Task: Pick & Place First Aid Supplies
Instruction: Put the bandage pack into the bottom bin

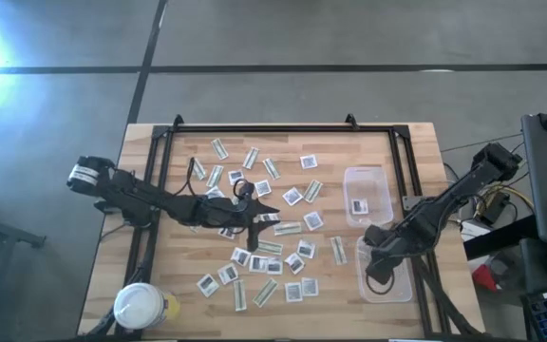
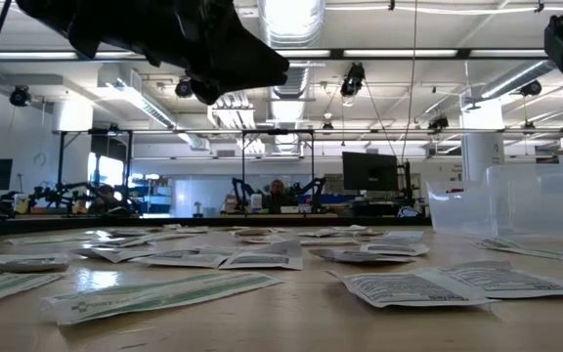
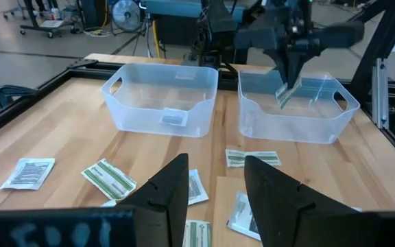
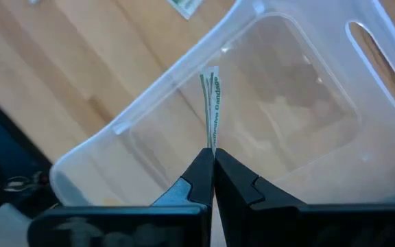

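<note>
Many first aid supplies, square white packets point(image 1: 292, 197) and green-and-white strips point(image 1: 287, 228), lie flat across the middle of the wooden table point(image 1: 416, 152). My left gripper point(image 1: 266, 220) hovers over them, open, with nothing between its fingers point(image 3: 214, 195). My right gripper point(image 1: 376, 245) is above the near clear tub point(image 1: 392, 280), shut on one green-and-white strip point(image 4: 212, 110). From the left wrist view that strip point(image 3: 286, 95) hangs over the tub's opening point(image 3: 297, 113). My right gripper pinches one end of the strip point(image 4: 212, 140) between its two fingertips. The fingers come from above, slanting down, and lie along the strip. The strip shows edge-on past the fingertips and hangs clear above the inside of the tub, touching nothing.
A second clear tub point(image 1: 367, 180) stands just beyond the first and holds a white packet point(image 1: 358, 205). A white-lidded round jar point(image 1: 141, 306) stands at the near left corner. A black frame point(image 1: 283, 125) runs along the table's far and side edges.
</note>
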`<move>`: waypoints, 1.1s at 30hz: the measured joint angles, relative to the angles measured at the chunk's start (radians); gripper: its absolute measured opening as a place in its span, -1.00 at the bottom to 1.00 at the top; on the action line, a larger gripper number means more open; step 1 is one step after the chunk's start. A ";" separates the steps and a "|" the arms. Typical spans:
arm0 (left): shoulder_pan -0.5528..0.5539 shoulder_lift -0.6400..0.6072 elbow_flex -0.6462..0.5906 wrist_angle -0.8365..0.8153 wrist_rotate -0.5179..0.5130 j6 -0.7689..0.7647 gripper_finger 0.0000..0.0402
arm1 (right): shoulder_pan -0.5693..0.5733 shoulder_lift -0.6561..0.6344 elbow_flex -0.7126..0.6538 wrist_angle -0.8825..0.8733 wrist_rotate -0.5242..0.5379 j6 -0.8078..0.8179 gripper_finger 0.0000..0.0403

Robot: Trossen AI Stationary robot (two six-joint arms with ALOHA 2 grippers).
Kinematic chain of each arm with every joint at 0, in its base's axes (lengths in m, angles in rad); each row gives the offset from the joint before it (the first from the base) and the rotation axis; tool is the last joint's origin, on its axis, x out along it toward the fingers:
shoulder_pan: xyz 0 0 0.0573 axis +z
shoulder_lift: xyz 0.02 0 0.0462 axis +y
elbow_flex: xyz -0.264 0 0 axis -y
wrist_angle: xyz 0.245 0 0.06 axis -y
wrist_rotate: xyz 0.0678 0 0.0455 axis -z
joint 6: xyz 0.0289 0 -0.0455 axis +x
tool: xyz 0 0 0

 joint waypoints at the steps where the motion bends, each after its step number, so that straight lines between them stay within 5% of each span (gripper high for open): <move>1: 0.001 0.000 0.000 0.000 0.000 -0.001 -0.33 | 0.000 0.013 0.000 0.000 0.000 0.000 -0.96; 15: 0.006 0.000 0.001 -0.005 -0.009 -0.003 -0.33 | -0.001 0.146 0.000 0.008 -0.015 0.008 -0.96; 33: 0.007 0.000 0.002 -0.006 -0.024 -0.003 -0.33 | -0.001 0.148 0.000 0.008 -0.015 -0.031 -0.96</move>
